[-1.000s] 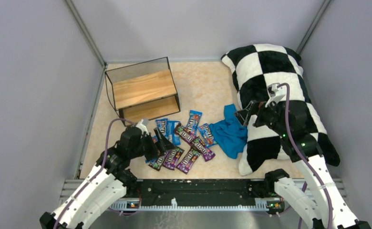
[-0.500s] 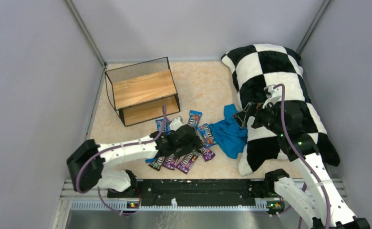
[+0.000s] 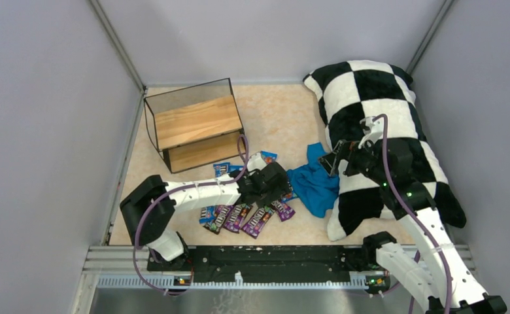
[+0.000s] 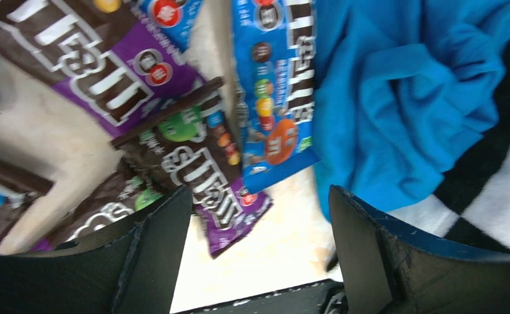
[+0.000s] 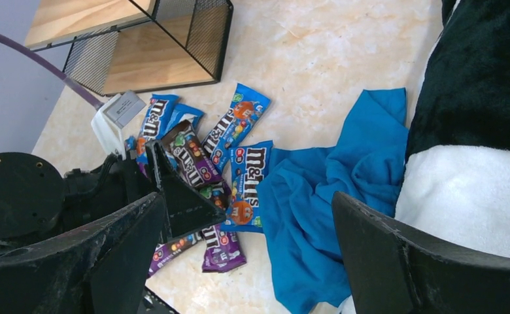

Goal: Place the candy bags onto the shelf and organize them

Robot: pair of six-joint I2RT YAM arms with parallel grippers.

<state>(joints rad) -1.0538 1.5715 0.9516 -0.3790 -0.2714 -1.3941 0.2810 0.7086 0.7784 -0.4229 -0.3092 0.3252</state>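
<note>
Several candy bags (image 3: 242, 214), purple and blue, lie scattered on the table in front of the shelf (image 3: 199, 123). My left gripper (image 3: 280, 186) is open and empty, low over the right end of the pile. In the left wrist view its gripper (image 4: 259, 255) has a purple bag (image 4: 200, 170) and a blue bag (image 4: 272, 85) just ahead of it. My right gripper (image 3: 336, 159) is open and empty, held above the pillow's left edge. The right wrist view shows its gripper (image 5: 259, 261), the bags (image 5: 247, 183) and the shelf (image 5: 135, 59).
A crumpled blue cloth (image 3: 314, 183) lies right of the bags, touching the blue bag; it also shows in the left wrist view (image 4: 403, 98) and the right wrist view (image 5: 331, 209). A big checkered pillow (image 3: 383, 118) fills the right side. Grey walls enclose the table.
My left arm has swung to the right across the candy pile, from its middle to its right end by the blue cloth. The right arm has hardly moved.
</note>
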